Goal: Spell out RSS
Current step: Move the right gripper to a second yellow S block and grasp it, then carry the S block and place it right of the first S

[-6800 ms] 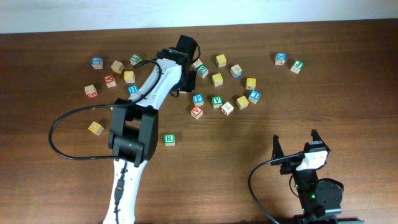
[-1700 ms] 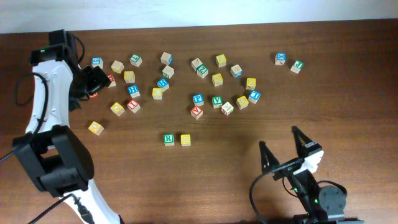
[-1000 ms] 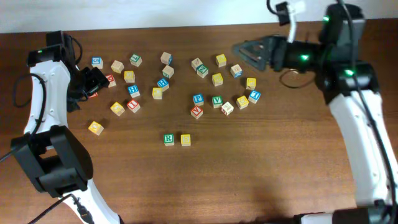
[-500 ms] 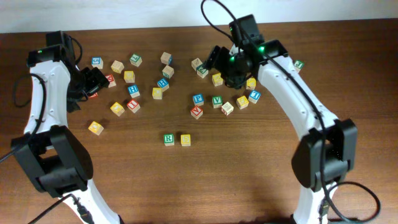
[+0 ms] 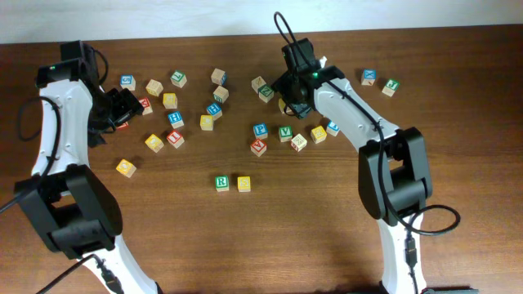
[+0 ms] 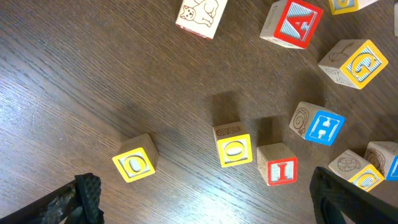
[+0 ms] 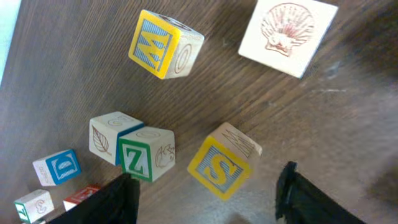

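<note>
Now that my right arm has swung out from its parked spot, the right gripper [image 7: 207, 173] hangs spread open and empty, one finger on either side of a yellow S cube [image 7: 221, 165] in the cluster well beyond the R cube [image 5: 221, 182]. A placed yellow cube [image 5: 243, 183] already sits just beside the R cube on the bench [image 5: 327, 237], so I judge this S to be the last letter. My left gripper [image 6: 208, 196] hangs open, far off to the R cube's other side.

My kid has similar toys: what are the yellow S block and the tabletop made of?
The yellow S block looks like pale bare wood: its side is unpainted with a line drawing, and only the letter face is printed yellow. The tabletop shows dark brown streaky grain with a matt look; solid wood, veneer or laminate, I cannot tell.
</note>
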Action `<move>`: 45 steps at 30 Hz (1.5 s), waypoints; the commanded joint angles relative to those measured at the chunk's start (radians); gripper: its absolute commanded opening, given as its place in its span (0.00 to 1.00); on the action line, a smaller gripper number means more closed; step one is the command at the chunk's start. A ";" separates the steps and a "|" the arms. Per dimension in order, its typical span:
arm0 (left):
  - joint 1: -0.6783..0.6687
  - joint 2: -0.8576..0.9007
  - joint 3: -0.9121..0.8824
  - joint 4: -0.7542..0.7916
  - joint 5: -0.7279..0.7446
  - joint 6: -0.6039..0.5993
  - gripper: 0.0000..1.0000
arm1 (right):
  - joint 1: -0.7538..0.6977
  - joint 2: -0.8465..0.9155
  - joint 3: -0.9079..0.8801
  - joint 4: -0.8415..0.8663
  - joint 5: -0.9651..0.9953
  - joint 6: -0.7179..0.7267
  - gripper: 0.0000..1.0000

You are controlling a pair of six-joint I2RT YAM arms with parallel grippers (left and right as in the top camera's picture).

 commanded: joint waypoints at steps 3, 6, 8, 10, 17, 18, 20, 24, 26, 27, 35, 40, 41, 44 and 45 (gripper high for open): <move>0.005 0.007 0.001 -0.001 0.000 -0.011 0.99 | 0.019 0.054 0.014 0.006 0.017 0.015 0.59; 0.005 0.007 0.001 -0.001 0.000 -0.011 0.99 | 0.036 0.054 0.014 -0.005 0.050 0.015 0.53; 0.005 0.007 0.001 -0.001 0.000 -0.011 0.99 | 0.040 0.054 0.013 -0.019 0.077 0.015 0.50; 0.005 0.007 0.001 -0.001 0.000 -0.011 0.99 | 0.040 0.059 0.013 -0.034 0.107 0.015 0.50; 0.005 0.007 0.001 -0.001 0.000 -0.011 0.99 | 0.040 0.083 0.013 -0.075 0.105 -0.008 0.49; 0.005 0.007 0.001 -0.001 0.000 -0.011 0.99 | 0.040 0.083 0.013 -0.077 0.103 -0.027 0.47; 0.005 0.007 0.001 -0.001 0.000 -0.011 0.99 | 0.040 0.083 0.013 -0.076 0.079 -0.098 0.48; 0.005 0.007 0.001 -0.001 0.000 -0.011 0.99 | 0.040 0.083 0.013 -0.070 0.027 -0.266 0.45; 0.005 0.007 0.001 -0.001 0.000 -0.011 0.99 | 0.040 0.083 0.013 -0.079 0.027 -0.294 0.45; 0.005 0.007 0.001 -0.001 0.000 -0.011 0.99 | 0.040 0.083 0.013 -0.081 0.026 -0.294 0.45; 0.005 0.007 0.001 -0.001 0.000 -0.011 0.99 | 0.055 0.084 0.013 -0.085 0.008 -0.496 0.43; 0.005 0.007 0.001 -0.001 0.000 -0.011 0.99 | 0.055 0.083 0.013 -0.099 0.008 -0.526 0.43; 0.005 0.007 0.001 -0.001 0.000 -0.011 0.99 | 0.055 0.084 0.013 -0.095 0.008 -0.526 0.43; 0.005 0.007 0.001 -0.001 0.000 -0.011 0.99 | 0.053 0.084 0.013 -0.079 0.056 -0.443 0.45; 0.005 0.007 0.001 -0.001 0.000 -0.011 0.99 | 0.051 0.084 0.013 -0.056 0.060 -0.376 0.48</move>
